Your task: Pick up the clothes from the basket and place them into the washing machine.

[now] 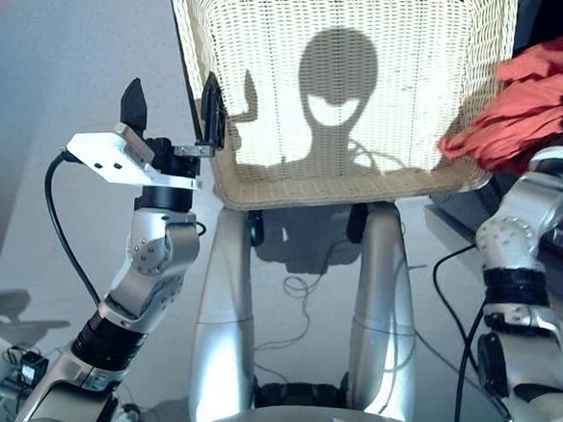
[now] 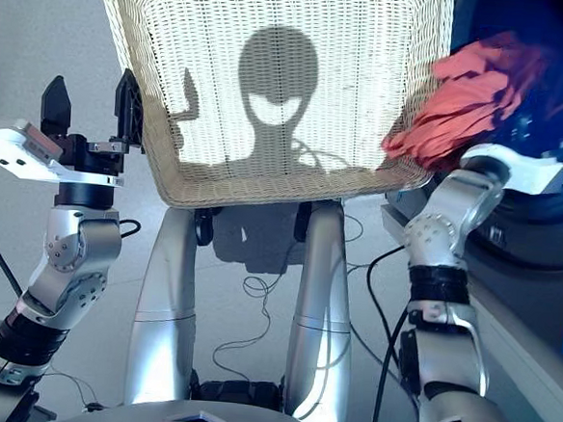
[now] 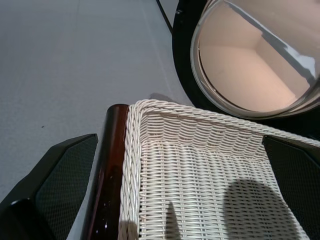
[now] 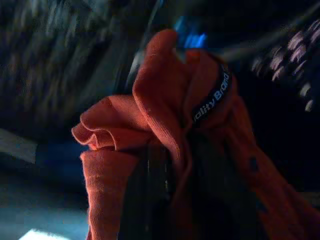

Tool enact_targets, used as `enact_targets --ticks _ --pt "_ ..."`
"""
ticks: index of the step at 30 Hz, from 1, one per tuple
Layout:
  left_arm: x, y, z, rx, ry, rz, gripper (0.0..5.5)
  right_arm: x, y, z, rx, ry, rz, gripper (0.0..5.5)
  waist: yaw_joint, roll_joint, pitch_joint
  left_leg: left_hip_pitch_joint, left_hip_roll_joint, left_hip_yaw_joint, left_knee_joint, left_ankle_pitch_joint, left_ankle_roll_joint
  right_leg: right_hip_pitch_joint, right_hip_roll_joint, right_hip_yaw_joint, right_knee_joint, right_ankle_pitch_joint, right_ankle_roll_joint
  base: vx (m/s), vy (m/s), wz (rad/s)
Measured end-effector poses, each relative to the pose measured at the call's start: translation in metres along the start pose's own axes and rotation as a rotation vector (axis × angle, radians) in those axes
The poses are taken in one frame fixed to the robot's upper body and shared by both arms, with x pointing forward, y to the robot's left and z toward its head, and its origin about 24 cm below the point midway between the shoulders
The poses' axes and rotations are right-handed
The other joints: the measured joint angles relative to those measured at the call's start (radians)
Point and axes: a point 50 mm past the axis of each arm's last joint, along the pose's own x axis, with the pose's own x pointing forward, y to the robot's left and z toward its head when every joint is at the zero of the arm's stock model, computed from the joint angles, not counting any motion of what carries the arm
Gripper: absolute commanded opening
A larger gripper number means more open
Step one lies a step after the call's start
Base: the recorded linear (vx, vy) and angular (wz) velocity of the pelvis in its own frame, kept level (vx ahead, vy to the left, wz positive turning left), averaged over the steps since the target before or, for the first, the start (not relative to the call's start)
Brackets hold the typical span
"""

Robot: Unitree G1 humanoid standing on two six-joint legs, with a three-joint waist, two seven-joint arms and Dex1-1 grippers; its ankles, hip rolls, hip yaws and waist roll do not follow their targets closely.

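Looming at the right, the washing machine [image 2: 544, 191] awaits its load beside the basket [image 1: 347, 109], which looks bare, so this seems the last garment. Clamped in the right tool [image 4: 165, 165], the orange-red garment [image 1: 531, 98] hangs bunched at the drum mouth. Idle beside the basket's rim, the left tool [image 1: 172, 112] holds nothing, fingers [image 1: 134, 104] apart.

Silver metal arms here, jointed in rounded, screw-dotted housings with black bands between segments. The left gripper [image 1: 172, 112] shows two black, pointed fingers [image 1: 134, 104] on a white plastic wrist block. Black cable loops off that block. The right arm [image 2: 443, 251] carries a white cap and black strapping.
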Motion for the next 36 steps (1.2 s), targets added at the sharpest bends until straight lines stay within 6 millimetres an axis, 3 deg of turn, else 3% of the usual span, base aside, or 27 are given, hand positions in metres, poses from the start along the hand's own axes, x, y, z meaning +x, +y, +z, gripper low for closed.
enact_targets --ticks 1,7,15,27,28,29,36 --pt "0.000 -0.001 0.001 -0.003 -0.003 -0.004 5.50 0.007 0.000 0.004 -0.010 -0.020 -0.019 0.00 -0.004 0.000 0.000 -0.003 -0.004 -0.003 0.001 0.000 0.000 -0.002 0.000 0.002 0.001 0.000 0.000 0.000 0.000 0.000" --pt "0.001 0.000 0.003 0.013 -0.005 -0.021 5.50 0.035 -0.004 0.022 0.055 -0.079 -0.167 0.00 0.026 0.000 0.000 -0.009 -0.013 0.005 0.003 -0.008 0.012 -0.004 -0.004 0.012 -0.006 0.003 0.005 0.000 0.000 0.000" --pt "0.003 -0.002 0.005 0.015 -0.014 -0.036 5.50 0.066 0.018 0.061 0.050 -0.176 -0.161 0.00 0.039 0.000 0.000 -0.009 -0.020 0.021 0.032 -0.031 0.033 -0.004 -0.009 0.028 0.017 -0.011 0.024 0.000 0.000 0.000" --pt "0.005 -0.003 0.007 0.013 -0.027 -0.038 5.50 0.069 0.018 0.068 0.021 -0.193 -0.263 0.00 0.043 0.000 0.000 -0.013 -0.020 0.021 0.042 -0.039 0.030 -0.004 -0.008 0.034 0.018 -0.013 0.026 0.000 0.000 0.000" --pt "0.006 -0.004 0.007 0.013 -0.029 -0.039 5.50 0.069 0.018 0.068 0.013 -0.196 -0.271 2.05 0.042 0.000 0.000 -0.013 -0.020 0.021 0.042 -0.039 0.030 -0.004 -0.008 0.034 0.018 -0.013 0.026 0.000 0.000 0.000" --pt "0.006 -0.004 0.007 0.012 -0.032 -0.039 5.50 0.069 0.019 0.069 0.001 -0.200 -0.275 5.50 0.042 0.000 0.000 -0.013 -0.020 0.021 0.042 -0.039 0.030 -0.004 -0.008 0.034 0.018 -0.013 0.026 0.000 0.000 0.000" --pt "0.007 -0.009 0.006 0.002 -0.029 -0.054 5.50 0.069 0.019 0.069 -0.020 -0.203 -0.267 5.50 0.042 0.000 0.000 -0.014 -0.020 0.022 0.041 -0.041 0.032 -0.004 -0.008 0.035 0.013 -0.014 0.027 0.000 0.000 0.000"
